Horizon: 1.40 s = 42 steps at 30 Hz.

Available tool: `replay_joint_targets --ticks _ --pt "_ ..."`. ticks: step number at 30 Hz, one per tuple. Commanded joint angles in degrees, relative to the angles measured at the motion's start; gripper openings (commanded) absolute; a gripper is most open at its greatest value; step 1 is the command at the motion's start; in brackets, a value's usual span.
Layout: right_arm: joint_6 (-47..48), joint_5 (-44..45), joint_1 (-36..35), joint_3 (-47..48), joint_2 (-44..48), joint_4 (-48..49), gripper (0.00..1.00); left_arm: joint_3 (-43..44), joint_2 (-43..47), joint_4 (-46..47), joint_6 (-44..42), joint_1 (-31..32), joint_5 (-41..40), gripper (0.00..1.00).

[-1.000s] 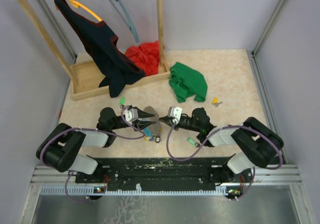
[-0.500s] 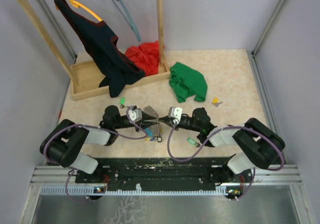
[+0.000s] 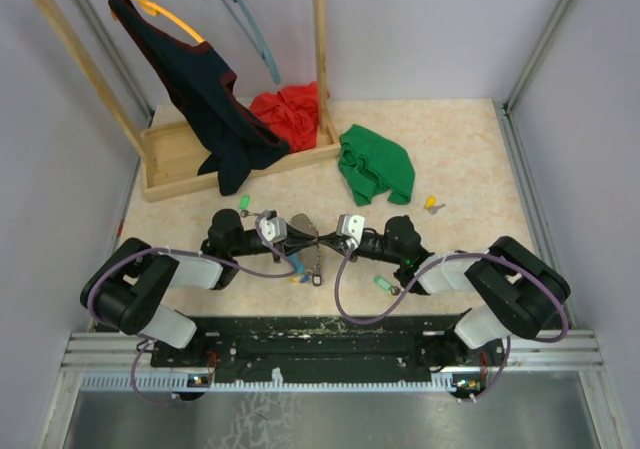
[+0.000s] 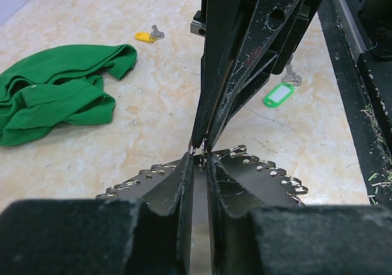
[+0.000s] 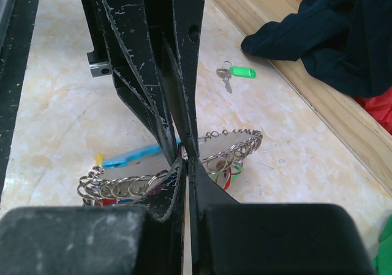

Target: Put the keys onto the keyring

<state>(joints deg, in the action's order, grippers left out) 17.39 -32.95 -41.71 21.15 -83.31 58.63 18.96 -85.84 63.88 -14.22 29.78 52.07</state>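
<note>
My left gripper [image 3: 306, 235] and right gripper [image 3: 326, 239] meet tip to tip over the table's near middle. Both are shut on the silver wire of the keyring [image 3: 316, 262], whose tagged keys hang below them. In the left wrist view my left gripper [image 4: 199, 159] pinches the wire, with small ring loops [image 4: 269, 168] on either side. In the right wrist view my right gripper [image 5: 184, 157] pinches it by the loops [image 5: 236, 152] and the light-blue segment [image 5: 131, 158]. Loose keys lie apart: a green-tagged key [image 3: 243, 204] [image 5: 236, 73], another green-tagged key [image 3: 383, 284] [image 4: 278, 95], and a yellow-tagged key [image 3: 432, 206] [image 4: 147, 36].
A green cloth [image 3: 375, 164] [image 4: 55, 91] lies behind the grippers. A wooden clothes rack [image 3: 170, 154] stands at the back left with a black garment [image 3: 205, 99] [image 5: 331, 30] on a hanger and a red cloth [image 3: 292, 109] on its base.
My left gripper has closed on the keyring wire, tip to tip with the right gripper. The right arm has barely moved.
</note>
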Motion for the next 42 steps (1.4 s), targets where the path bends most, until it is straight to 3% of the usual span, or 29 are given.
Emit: replay_joint_targets --ticks 1,4,6,11,15,17,19,24,28,35,38,42 --pt "-0.8 -1.9 0.7 2.6 1.9 4.6 0.00 1.3 -0.4 -0.6 -1.2 0.5 1.1 0.15" --pt "-1.1 -1.3 0.7 2.2 2.4 4.4 0.00 1.4 1.0 -3.4 -2.7 0.6 0.3 0.03" --pt "-2.0 0.3 0.7 0.9 3.1 5.1 0.01 1.4 3.2 -6.4 -4.6 0.6 -1.2 0.00" --pt "-5.4 3.6 0.7 -1.6 6.7 3.5 0.24 1.7 8.0 -13.9 -9.1 1.0 -4.7 0.00" --pt "-8.2 6.5 0.7 -1.6 11.5 -4.1 0.38 2.4 10.1 -18.7 -10.8 1.7 -7.8 0.00" --pt "-9.1 8.5 0.7 -1.3 14.1 -9.1 0.50 3.4 11.1 -22.2 -11.5 2.0 -9.1 0.00" --pt "-9.5 10.4 0.7 -1.1 16.5 -12.5 0.55 5.1 12.1 -26.8 -12.1 2.6 -10.8 0.00" --pt "-8.5 11.6 0.7 0.5 19.1 -18.0 0.58 12.5 13.6 -43.0 -12.2 3.5 -14.5 0.00" --pt "-5.7 8.1 0.7 0.9 17.3 -16.6 0.58 17.7 13.4 -53.6 -11.6 4.6 -17.7 0.00" --pt "-3.3 8.0 0.7 4.8 13.8 -19.0 0.59 22.1 12.2 -62.1 -12.4 7.3 -23.0 0.00" --pt "0.3 6.3 0.7 2.9 12.9 -13.7 0.59 22.0 13.1 -62.2 -12.3 7.5 -22.1 0.00" --pt "2.5 1.6 0.7 3.7 10.3 -12.9 0.51 21.3 14.5 -61.7 -12.4 7.7 -20.3 0.00"
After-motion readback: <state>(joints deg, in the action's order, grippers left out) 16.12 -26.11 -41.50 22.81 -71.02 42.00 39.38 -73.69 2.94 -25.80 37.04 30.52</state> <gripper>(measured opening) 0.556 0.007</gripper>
